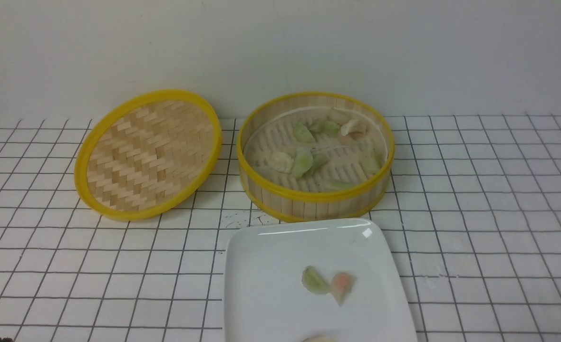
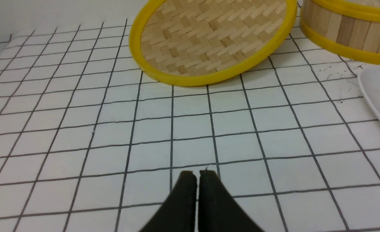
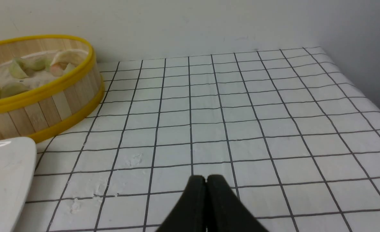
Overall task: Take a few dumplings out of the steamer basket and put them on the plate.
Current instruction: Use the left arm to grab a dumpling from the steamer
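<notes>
The steamer basket point(image 1: 314, 194) stands at the back middle and holds several pale green and whitish dumplings point(image 1: 302, 162). The white square plate point(image 1: 266, 256) lies in front of it. On the plate lie a green dumpling point(image 1: 314, 280) and a pinkish-orange one point(image 1: 342, 285), and a third shows at the bottom edge point(image 1: 317, 338). Neither gripper shows in the front view. My left gripper point(image 2: 196, 174) is shut and empty over the grid cloth, short of the lid. My right gripper point(image 3: 206, 178) is shut and empty over the cloth, to the right of the basket point(image 3: 48, 106) and the plate point(image 3: 6, 174).
The flat woven yellow-rimmed lid point(image 1: 147, 153) leans to the left of the basket; it also shows in the left wrist view point(image 2: 209, 38). A white wall rises behind the table. The table's right edge shows in the right wrist view point(image 3: 370, 93).
</notes>
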